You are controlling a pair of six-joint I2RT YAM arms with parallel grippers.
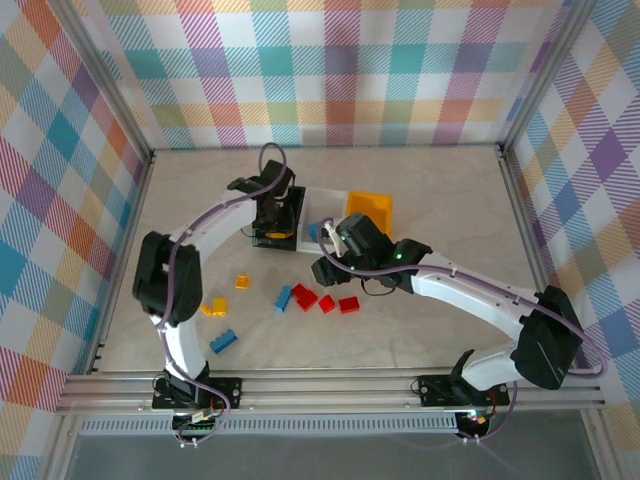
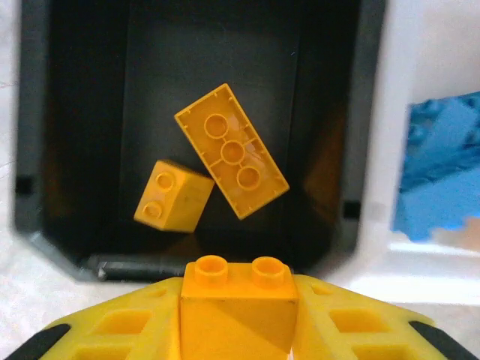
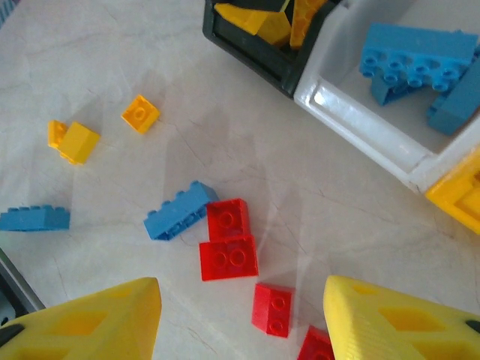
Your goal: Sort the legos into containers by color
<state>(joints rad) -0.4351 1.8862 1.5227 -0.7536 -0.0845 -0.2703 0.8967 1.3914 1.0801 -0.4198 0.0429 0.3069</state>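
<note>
My left gripper [image 2: 234,292] is shut on a small yellow-orange lego [image 2: 234,307] and hovers at the near rim of the black container [image 2: 45,225]. Two yellow-orange legos [image 2: 231,150] lie inside that container. The white container [image 3: 360,127] beside it holds blue legos [image 3: 412,56]. My right gripper [image 3: 241,292] is open above a cluster of red legos [image 3: 229,259], with nothing between its fingers. A blue lego [image 3: 176,211] touches the red ones. The yellow-orange container [image 1: 370,210] stands to the right of the white one.
Loose on the table to the left are three yellow-orange legos [image 1: 242,282] [image 1: 214,307] and a blue one [image 1: 224,340]. Metal frame rails [image 1: 330,385] border the table. Checkered walls surround it.
</note>
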